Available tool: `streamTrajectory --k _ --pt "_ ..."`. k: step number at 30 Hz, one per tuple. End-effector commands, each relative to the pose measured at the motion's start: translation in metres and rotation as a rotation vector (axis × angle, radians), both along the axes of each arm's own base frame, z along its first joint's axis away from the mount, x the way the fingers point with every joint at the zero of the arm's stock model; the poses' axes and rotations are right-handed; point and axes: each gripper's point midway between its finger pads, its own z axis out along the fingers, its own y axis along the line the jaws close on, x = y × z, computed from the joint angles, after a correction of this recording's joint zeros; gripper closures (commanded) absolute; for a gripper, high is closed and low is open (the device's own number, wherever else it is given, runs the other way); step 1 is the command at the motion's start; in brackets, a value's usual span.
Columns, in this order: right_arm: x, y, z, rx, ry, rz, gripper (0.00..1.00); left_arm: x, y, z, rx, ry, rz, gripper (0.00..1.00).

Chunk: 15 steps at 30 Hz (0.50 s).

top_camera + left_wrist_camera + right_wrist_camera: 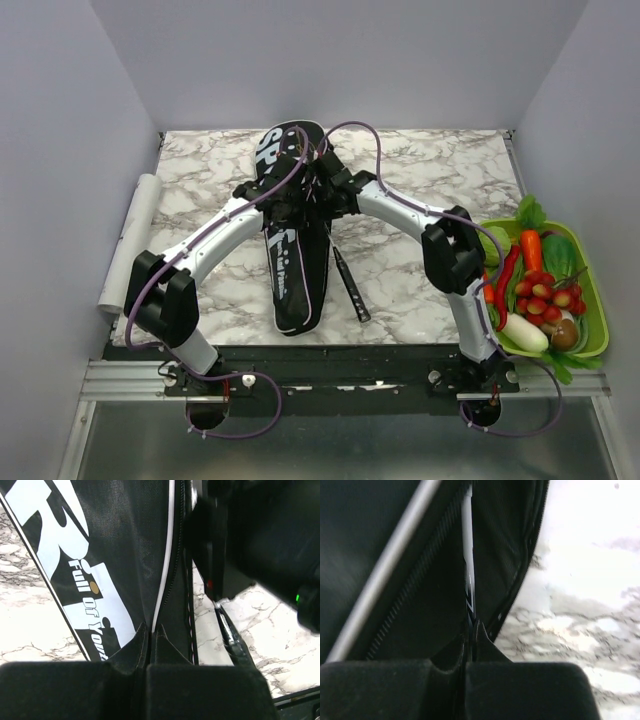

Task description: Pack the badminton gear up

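Between lilac walls (pixel 350 60): marble table (pixel 430 170), bag (pixel 295 290), perhaps paper (pixel 130 240).

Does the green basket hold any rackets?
No, the green basket holds only vegetables.

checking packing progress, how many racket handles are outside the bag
1: one racket, its black handle lying on the table just right of the bag. A second may be hidden inside the bag.

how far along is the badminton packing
Done: the racket hoops seem to be inside the black bag, since none shows outside it. In hand: the left gripper pinches the bag's open zip edge, and the right gripper looks shut on a thin racket shaft. Left: a black handle sticks out, and the bag needs zipping.
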Motion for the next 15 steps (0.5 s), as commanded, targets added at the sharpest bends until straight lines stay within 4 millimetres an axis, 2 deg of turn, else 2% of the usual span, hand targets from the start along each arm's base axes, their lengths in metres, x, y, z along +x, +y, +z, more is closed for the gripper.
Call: streamTrajectory --k 1,2,4,5,10,11,14,15 --pt "0.043 0.031 0.015 0.166 -0.083 -0.045 0.95 -0.013 -0.015 0.012 -0.085 0.004 -0.06 1.0" --pt "0.044 0.032 0.015 0.174 -0.084 -0.046 0.88 -0.013 -0.015 0.012 -0.087 0.004 -0.061 1.0" --pt "0.045 0.032 0.015 0.195 -0.081 -0.052 0.83 -0.013 -0.016 0.011 -0.09 0.008 -0.064 1.0" --pt "0.047 0.036 0.019 0.227 -0.09 -0.044 0.82 -0.014 -0.018 0.012 -0.098 0.007 -0.068 1.0" --pt "0.056 0.028 0.023 0.26 -0.091 -0.057 0.76 -0.012 -0.023 0.007 -0.115 0.021 -0.073 1.0" --pt "0.054 0.027 0.023 0.257 -0.086 -0.059 0.67 -0.012 -0.024 0.006 -0.116 0.022 -0.074 1.0" --pt "0.037 0.024 0.03 0.279 -0.053 -0.031 0.47 -0.009 -0.023 0.003 -0.108 0.019 -0.07 1.0" --pt "0.032 0.019 0.028 0.272 -0.045 -0.032 0.44 -0.009 -0.022 0.002 -0.102 0.017 -0.071 1.0"
